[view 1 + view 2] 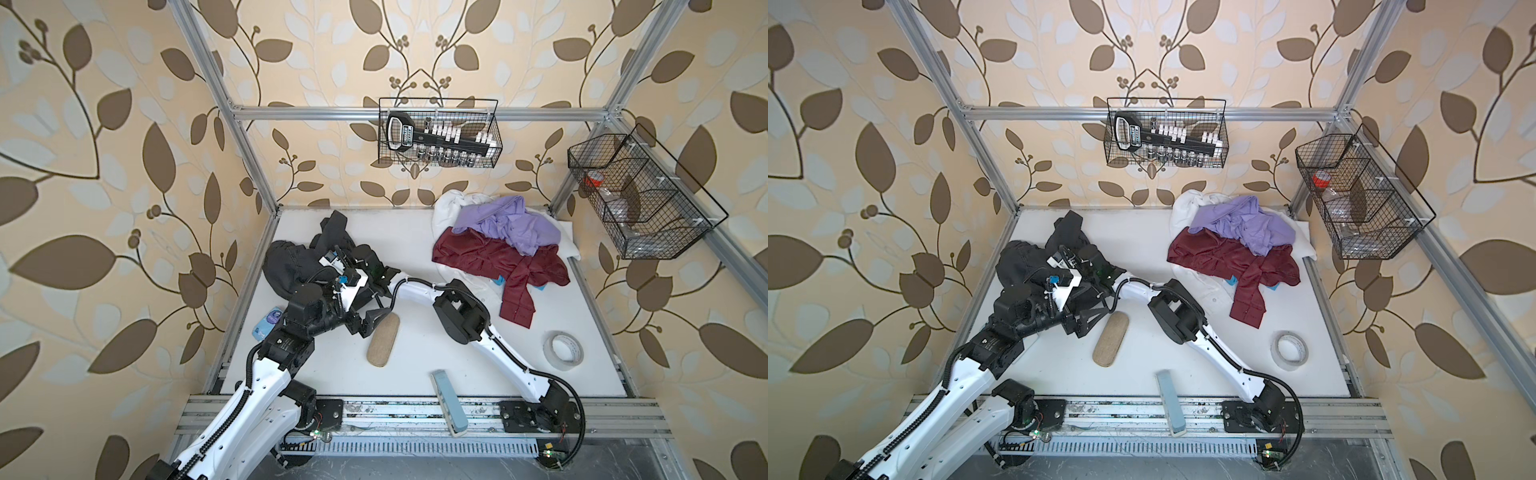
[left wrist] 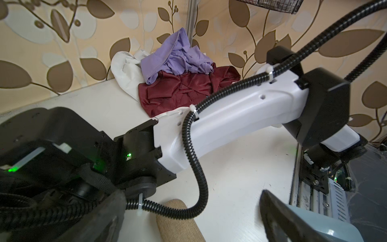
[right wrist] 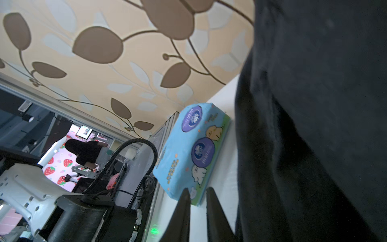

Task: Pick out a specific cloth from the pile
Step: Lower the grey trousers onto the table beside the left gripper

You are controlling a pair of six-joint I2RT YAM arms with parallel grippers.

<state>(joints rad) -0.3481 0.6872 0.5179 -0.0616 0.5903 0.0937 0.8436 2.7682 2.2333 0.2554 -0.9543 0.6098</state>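
The cloth [image 1: 291, 262] is a black, matte garment. It lies bunched at the table's back left in both top views, apart from the pile [image 1: 498, 245] of lilac, maroon and white garments at the back right. My right arm reaches across the middle to the cloth. In the right wrist view the right gripper [image 3: 198, 194] is nearly shut, with a thin gap and nothing between its fingers. The cloth [image 3: 324, 125] hangs right beside it. My left gripper [image 2: 188, 211] stands wide open over one end of a tan case [image 2: 180, 224].
A blue tissue pack [image 1: 268, 325] lies at the left edge, near the cloth. The tan case [image 1: 383, 340], a tape roll [image 1: 564, 349] and a grey-blue box [image 1: 449, 403] lie toward the front. Wire baskets [image 1: 438, 133] [image 1: 640, 199] hang on the back and right walls.
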